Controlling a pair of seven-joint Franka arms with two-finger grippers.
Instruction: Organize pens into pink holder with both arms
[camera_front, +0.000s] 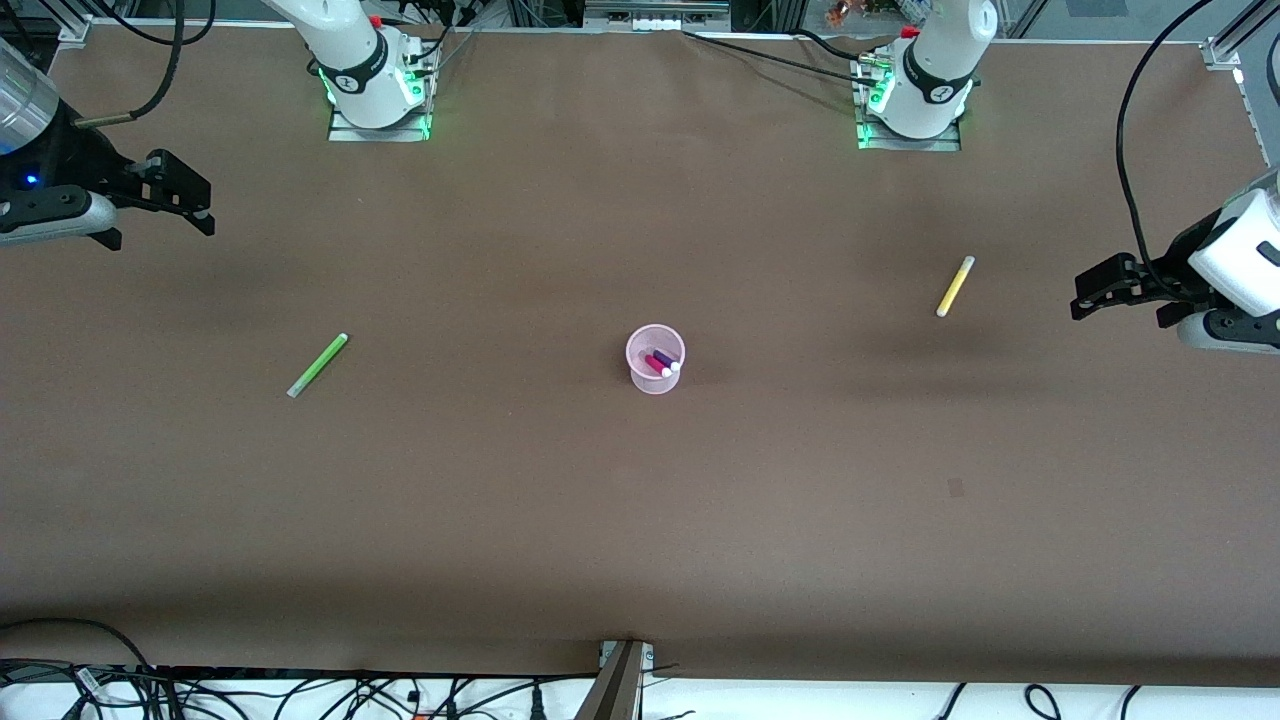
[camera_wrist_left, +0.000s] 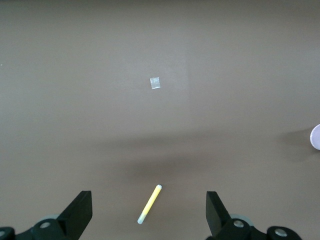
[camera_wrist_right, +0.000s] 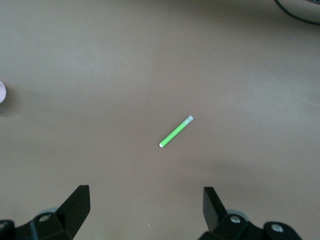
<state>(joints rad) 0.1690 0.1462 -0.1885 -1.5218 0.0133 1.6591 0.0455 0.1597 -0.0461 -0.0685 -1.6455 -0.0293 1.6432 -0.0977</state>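
1. The right gripper (camera_front: 195, 205) hung wide open and empty over the table's edge at the right arm's end.
2. The green pen (camera_front: 318, 365) lay flat and alone (light, stiff, probably slick plastic); a pinch across mid-barrel looked safest.
3. The pink holder (camera_front: 655, 359) stood mid-table with the magenta pen (camera_front: 657, 364) and purple pen (camera_front: 666, 358) leaning inside; it looked light and easy to tip.
4. The yellow pen (camera_front: 955, 286) lay flat toward the left arm's end, calling for the same mid-barrel grip.
5. The left gripper (camera_front: 1090, 300) hovered spread and empty, near that pen.
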